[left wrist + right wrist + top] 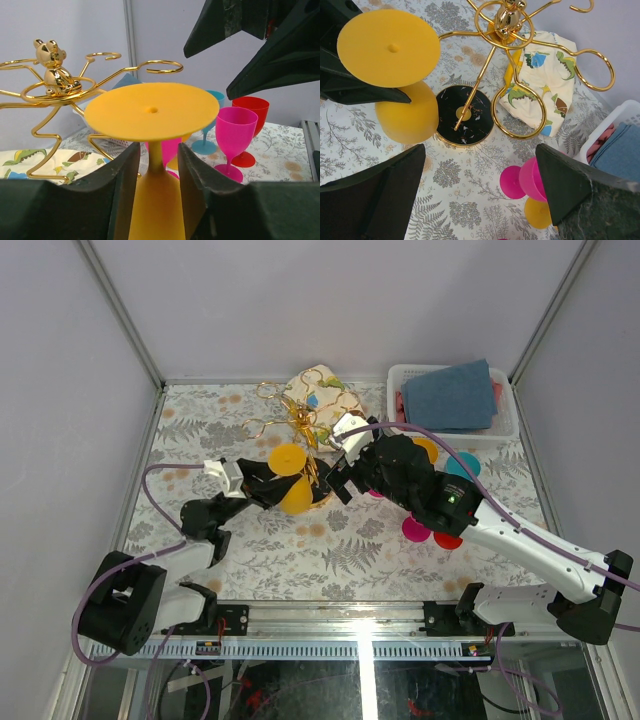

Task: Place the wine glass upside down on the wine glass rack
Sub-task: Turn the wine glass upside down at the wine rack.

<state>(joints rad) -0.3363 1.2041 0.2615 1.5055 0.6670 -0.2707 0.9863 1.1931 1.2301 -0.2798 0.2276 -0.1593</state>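
The yellow wine glass (292,483) hangs upside down, foot up, in my left gripper (275,486). In the left wrist view both fingers (117,190) press the bowl just below the stem, under the wide round foot (152,110). The glass is beside the wine glass rack (298,420), next to its black gold-rimmed base (462,115). The rack's gold loop arms (160,66) and bear top are level with the foot, behind and slightly to its right. My right gripper (480,150) is open and empty, above the table just right of the base. It also shows in the top view (345,472).
Pink (415,530), red (448,539), teal (462,465) and another yellow glass (426,448) stand right of the rack. A dinosaur-print cloth (545,75) lies behind it. A white basket (405,375) with blue cloth is at the back right.
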